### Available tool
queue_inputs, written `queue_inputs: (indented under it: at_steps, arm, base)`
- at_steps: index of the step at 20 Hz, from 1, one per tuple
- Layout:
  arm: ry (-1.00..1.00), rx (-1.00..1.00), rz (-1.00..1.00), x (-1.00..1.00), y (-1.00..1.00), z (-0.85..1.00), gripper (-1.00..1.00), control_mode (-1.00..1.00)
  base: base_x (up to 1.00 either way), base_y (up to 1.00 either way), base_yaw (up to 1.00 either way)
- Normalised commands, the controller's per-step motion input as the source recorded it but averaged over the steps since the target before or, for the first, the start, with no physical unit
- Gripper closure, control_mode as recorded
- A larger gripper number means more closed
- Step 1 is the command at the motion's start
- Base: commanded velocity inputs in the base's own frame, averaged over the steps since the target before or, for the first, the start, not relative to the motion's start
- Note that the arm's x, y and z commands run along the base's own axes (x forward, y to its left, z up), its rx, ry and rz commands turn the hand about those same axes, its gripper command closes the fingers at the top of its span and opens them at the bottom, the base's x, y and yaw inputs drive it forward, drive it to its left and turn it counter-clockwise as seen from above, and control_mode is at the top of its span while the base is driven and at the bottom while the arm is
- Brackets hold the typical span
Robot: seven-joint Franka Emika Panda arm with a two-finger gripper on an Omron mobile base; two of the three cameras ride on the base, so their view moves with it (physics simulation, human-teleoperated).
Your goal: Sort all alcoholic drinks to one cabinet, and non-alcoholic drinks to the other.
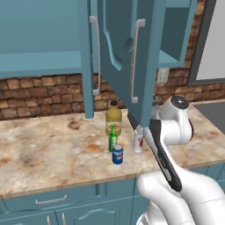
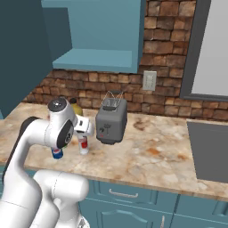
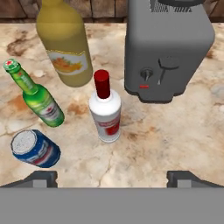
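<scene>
My claw (image 3: 112,177) hangs spread and empty above the table (image 3: 175,131); the green bottle (image 3: 37,96) stands between juice bottle (image 3: 65,43) and blue can (image 3: 36,148); glass, slick, breakable, so I'd pinch its body below the neck.

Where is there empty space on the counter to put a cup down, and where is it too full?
The counter is bare left of the green bottle and blue can, and again right of the toaster. It is crowded where the juice bottle, green bottle, can and white bottle stand close beside the toaster.
</scene>
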Motion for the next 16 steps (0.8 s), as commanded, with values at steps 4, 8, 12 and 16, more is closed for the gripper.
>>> queue_inputs:
  at_steps: [4, 8, 12, 16]
  arm:
    - [-0.11, 0.0, 0.0, 0.01, 0.0, 0.0, -1.0, -1.0]
    - [-0.06, 0.0, 0.0, 0.02, 0.03, 0.0, -1.0, -1.0]
    - [-0.03, 0.0, 0.0, 0.09, 0.01, 0.0, -1.0, -1.0]
    - [-0.01, 0.0, 0.0, 0.05, 0.0, 0.0, -1.0, -1.0]
  base:
    - [0.0, 0.0, 0.0]
    - [0.0, 0.0, 0.0]
    - [0.0, 0.0, 0.0]
    - [0.0, 0.0, 0.0]
